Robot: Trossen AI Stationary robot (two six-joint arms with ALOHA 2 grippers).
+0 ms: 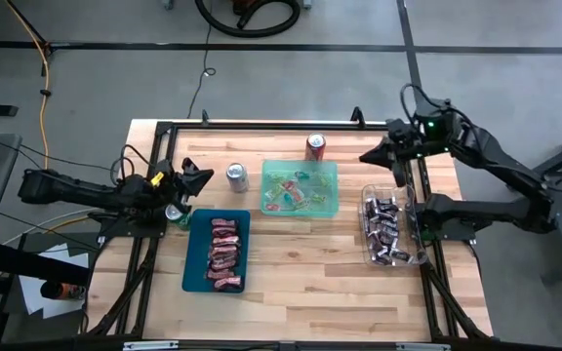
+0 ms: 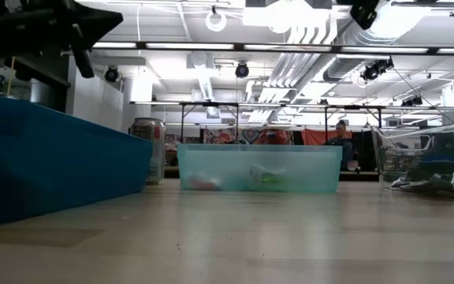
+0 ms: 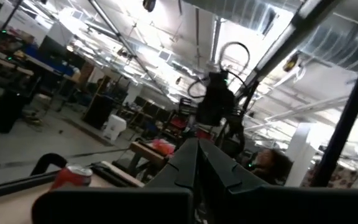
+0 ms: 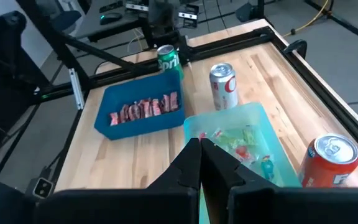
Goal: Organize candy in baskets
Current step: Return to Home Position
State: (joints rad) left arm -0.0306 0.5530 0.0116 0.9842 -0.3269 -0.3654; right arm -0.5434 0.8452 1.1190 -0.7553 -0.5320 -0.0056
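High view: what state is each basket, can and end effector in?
Teal basket: holds red-wrapped candy.
Green basket: holds mixed bright candy.
Clear basket: holds dark-wrapped candy.
Silver can: upright.
Red can: upright.
Green can: upright.
Left end effector: shut, empty.
Right end effector: shut, empty.

Table (image 1: 310, 292): pale wood planks, smooth, matt
Teal basket (image 1: 195, 255): opaque plastic
Green basket (image 1: 326, 174): translucent plastic
Clear basket (image 1: 371, 195): transparent plastic
Silver can (image 1: 237, 176): glossy metal
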